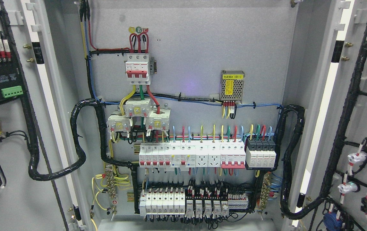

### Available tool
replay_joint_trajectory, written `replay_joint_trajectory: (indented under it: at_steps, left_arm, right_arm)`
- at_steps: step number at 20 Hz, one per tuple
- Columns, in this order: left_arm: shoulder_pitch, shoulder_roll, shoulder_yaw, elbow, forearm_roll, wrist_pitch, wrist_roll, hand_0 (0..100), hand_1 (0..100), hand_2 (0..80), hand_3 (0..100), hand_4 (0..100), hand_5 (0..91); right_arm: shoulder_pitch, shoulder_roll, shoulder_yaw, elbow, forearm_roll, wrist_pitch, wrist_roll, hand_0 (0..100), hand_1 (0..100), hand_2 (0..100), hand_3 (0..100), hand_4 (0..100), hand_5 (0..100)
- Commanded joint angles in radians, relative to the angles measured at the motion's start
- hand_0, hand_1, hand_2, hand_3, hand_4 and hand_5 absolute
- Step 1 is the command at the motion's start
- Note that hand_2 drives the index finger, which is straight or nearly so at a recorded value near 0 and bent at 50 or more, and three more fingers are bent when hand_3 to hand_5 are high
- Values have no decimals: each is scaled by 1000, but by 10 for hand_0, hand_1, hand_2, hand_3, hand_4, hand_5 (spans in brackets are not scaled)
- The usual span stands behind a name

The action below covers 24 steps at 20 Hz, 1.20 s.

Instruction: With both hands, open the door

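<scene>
An electrical cabinet fills the head view with both doors swung wide. The left door (pixel 47 106) stands at the left edge, its inner face showing wiring and a green terminal block (pixel 12 91). The right door (pixel 328 96) stands at the right edge, its inner face carrying black cable looms and small white parts. Between them the grey back panel (pixel 190 48) is exposed. Neither of my hands nor any arm shows in the picture.
On the back panel sit a white main breaker with a red handle (pixel 137 69), a small metal power supply (pixel 232 85), rows of white breakers (pixel 191 155) and relays (pixel 199 202). Thick black cable bundles (pixel 77 134) loop from the panel to each door.
</scene>
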Motion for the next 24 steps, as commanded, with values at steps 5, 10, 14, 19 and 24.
replay_joint_trajectory:
  at_steps: [5,10,14,19,24]
  left_arm:
    - [-70,65,20,236,2,-598,0,120,389,0,0,0,0]
    - [-96,74,18,270,6,-598,0,120,389,0,0,0,0]
    - [-96,71,15,258,6,-598,0,120,389,0,0,0,0]
    - [-70,39,15,175,7,-583,0,120,389,0,0,0,0]
    - [-29,-5,7,60,7,-551,0,120,389,0,0,0,0]
  right_arm:
    - [25,5,-16,14,-12,3,-1,120,389,0,0,0,0]
    - [28,7,-30,26,-13,3,-3,120,389,0,0,0,0]
    - [32,7,-30,34,-15,3,-1,120,389,0,0,0,0]
    - [46,-1,-13,8,-21,0,0,120,389,0,0,0,0]
    - [48,-13,29,-15,-21,-19,11,120,389,0,0,0,0]
